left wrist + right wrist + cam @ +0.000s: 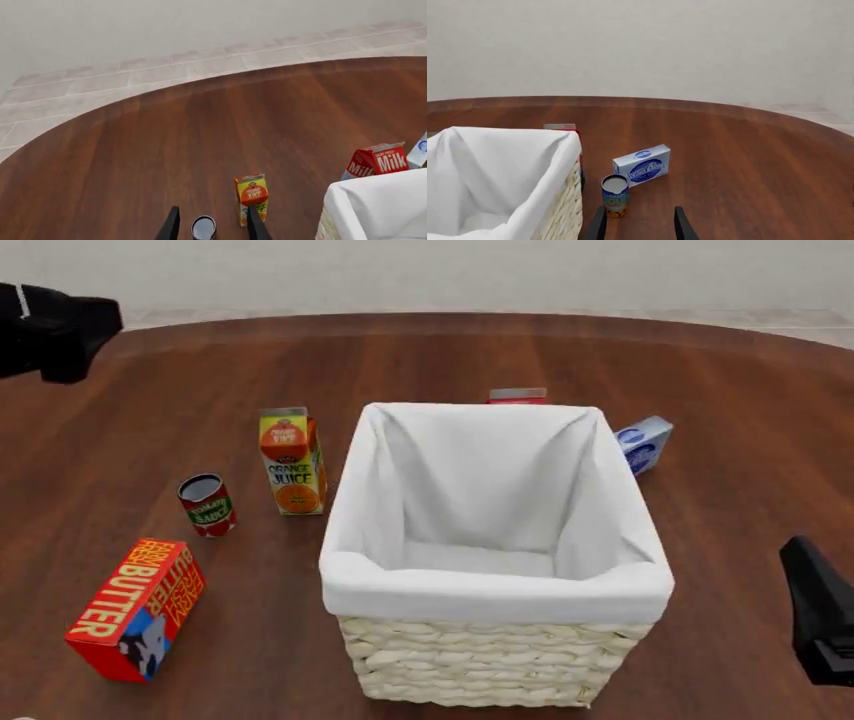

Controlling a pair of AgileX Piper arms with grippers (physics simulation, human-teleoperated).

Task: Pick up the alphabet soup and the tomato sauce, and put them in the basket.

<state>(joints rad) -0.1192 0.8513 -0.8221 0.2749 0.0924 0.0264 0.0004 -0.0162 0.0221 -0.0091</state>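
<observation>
The tomato sauce (pixel 207 504), a small red can with a green band, stands upright on the table left of the basket (pixel 494 590). In the left wrist view its dark top (pixel 203 227) shows between the fingers of my left gripper (pixel 213 229), which is open and well above it. The alphabet soup (pixel 615 195), a blue-labelled can, stands beside the basket's wicker wall (pixel 564 210); the front view does not show it. My right gripper (pixel 640 227) is open, short of the soup can and holding nothing. The white-lined basket holds nothing.
An orange juice carton (pixel 291 462) stands just behind the tomato sauce. A butter box (pixel 134 610) lies at the front left. A cream cheese box (pixel 642 165) lies behind the soup. A red milk carton (pixel 377 160) is behind the basket. The table's round far edge (pixel 200 82) curves across.
</observation>
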